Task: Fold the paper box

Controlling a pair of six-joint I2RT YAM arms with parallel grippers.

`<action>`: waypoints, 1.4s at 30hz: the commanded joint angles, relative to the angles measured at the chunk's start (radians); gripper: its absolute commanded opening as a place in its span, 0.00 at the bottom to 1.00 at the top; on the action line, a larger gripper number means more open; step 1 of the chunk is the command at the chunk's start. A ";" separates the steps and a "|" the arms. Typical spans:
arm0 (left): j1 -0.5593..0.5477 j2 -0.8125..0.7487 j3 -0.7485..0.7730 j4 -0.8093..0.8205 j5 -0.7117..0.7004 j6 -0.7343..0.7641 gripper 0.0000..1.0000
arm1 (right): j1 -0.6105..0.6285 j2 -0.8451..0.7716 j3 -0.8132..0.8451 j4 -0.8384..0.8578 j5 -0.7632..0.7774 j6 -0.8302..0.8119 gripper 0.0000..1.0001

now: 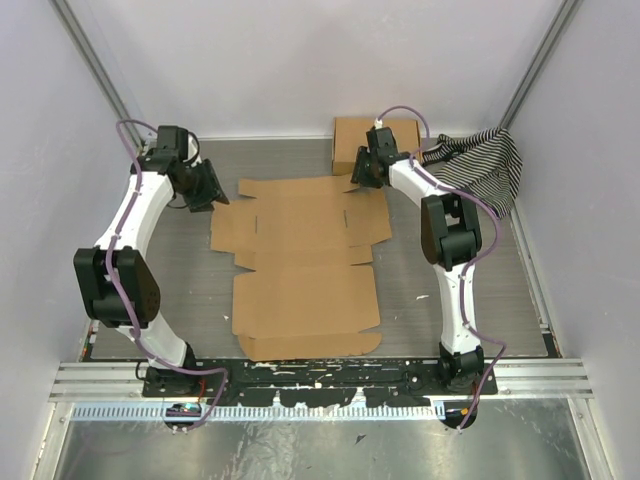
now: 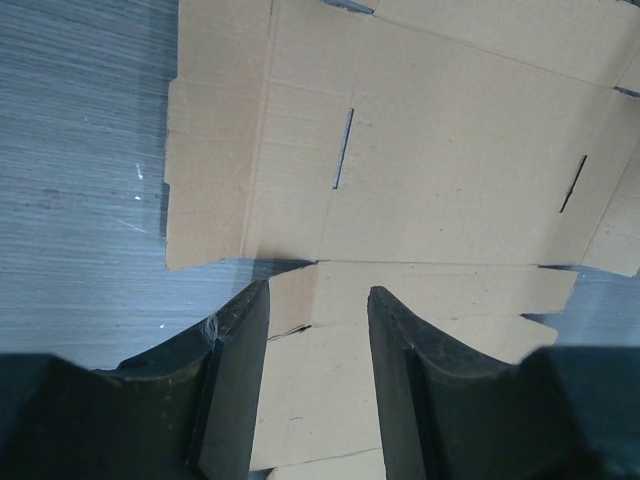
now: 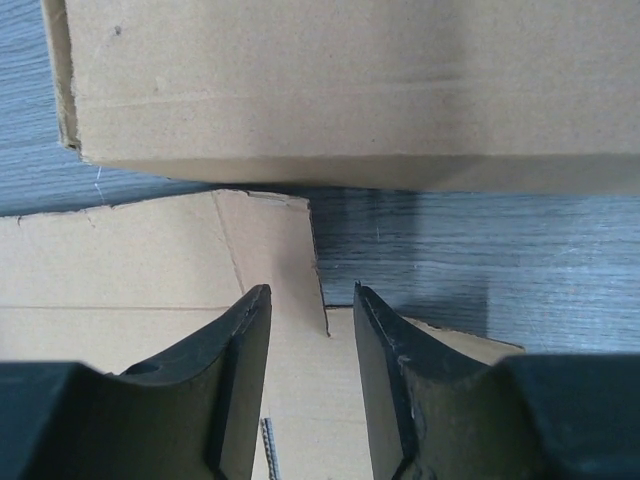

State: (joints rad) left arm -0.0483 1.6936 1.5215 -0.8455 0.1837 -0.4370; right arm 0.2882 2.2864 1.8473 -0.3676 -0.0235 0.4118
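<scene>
The paper box (image 1: pixel 300 260) lies flat and unfolded on the grey table, a brown die-cut sheet with flaps and slots. My left gripper (image 1: pixel 207 190) hovers over its far left flap, jaws open with nothing between them; the left wrist view shows the sheet (image 2: pixel 440 150) under the open fingers (image 2: pixel 240 380). My right gripper (image 1: pixel 362 172) hovers over the far right corner tab, jaws open and empty; the right wrist view shows that tab (image 3: pixel 270 250) between the fingers (image 3: pixel 240 390).
A ready-made brown cardboard box (image 1: pixel 372 140) stands at the back, just behind the right gripper, and fills the top of the right wrist view (image 3: pixel 350 90). A black-and-white striped cloth (image 1: pixel 480 160) lies at the back right. White walls enclose the table.
</scene>
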 commanded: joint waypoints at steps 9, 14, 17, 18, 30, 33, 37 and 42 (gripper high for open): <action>0.004 -0.064 -0.037 0.000 -0.039 0.020 0.51 | 0.006 0.009 -0.043 0.155 -0.046 0.016 0.35; 0.004 -0.046 -0.009 -0.003 -0.041 0.019 0.51 | 0.011 -0.023 -0.061 0.163 -0.039 0.008 0.12; 0.004 -0.020 0.029 -0.018 -0.046 0.020 0.50 | 0.015 -0.054 -0.077 0.152 -0.035 -0.009 0.02; 0.004 -0.008 0.044 -0.031 -0.046 0.020 0.50 | 0.017 -0.066 -0.083 0.144 -0.029 -0.016 0.01; 0.004 0.117 0.137 -0.073 -0.035 0.024 0.49 | 0.061 -0.346 -0.316 0.018 0.111 -0.126 0.01; 0.002 0.167 0.151 -0.076 -0.031 0.024 0.49 | 0.076 -0.409 -0.357 -0.013 0.136 -0.138 0.01; -0.002 0.274 0.216 -0.065 0.012 0.021 0.46 | 0.106 -0.448 -0.361 -0.046 0.152 -0.155 0.01; -0.023 0.405 0.330 -0.036 0.062 -0.005 0.44 | 0.114 -0.406 -0.288 -0.086 0.150 -0.159 0.01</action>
State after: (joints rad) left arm -0.0547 2.0277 1.7626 -0.9043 0.1825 -0.4244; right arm 0.3950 1.8870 1.4868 -0.4145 0.1047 0.2798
